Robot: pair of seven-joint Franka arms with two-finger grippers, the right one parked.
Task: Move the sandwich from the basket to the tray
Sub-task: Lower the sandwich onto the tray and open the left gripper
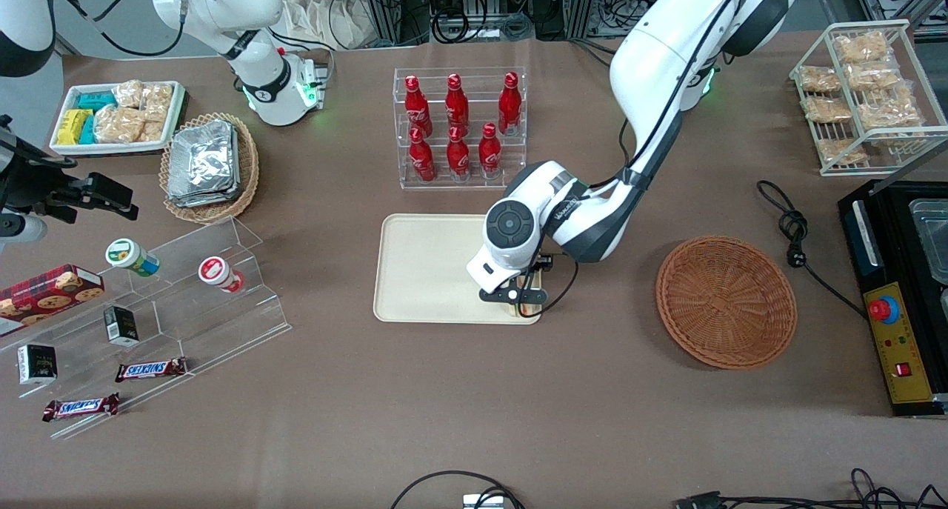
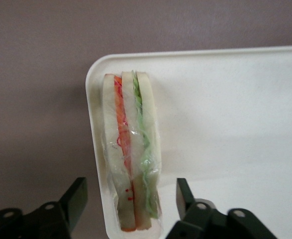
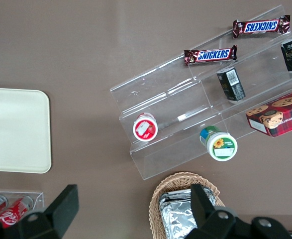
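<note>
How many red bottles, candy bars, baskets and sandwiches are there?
Red bottles: 6
Snickers bars: 2
Wicker baskets: 2
Sandwich: 1, lying on the tray, with the gripper open around it
Total: 11

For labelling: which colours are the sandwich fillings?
Orange-red and green in the sandwich, clearest in the left wrist view.

Glossy white arm shells (image 1: pixel 666 57) with dark grey joint bands. Round dark cap with concentric rings on wrist housing (image 1: pixel 512 224). Thin black cable along the forearm. Green light at base. Black gripper (image 2: pixel 128 199): two angular matte fingers (image 2: pixel 75 199), silver screw heads on knuckles.
</note>
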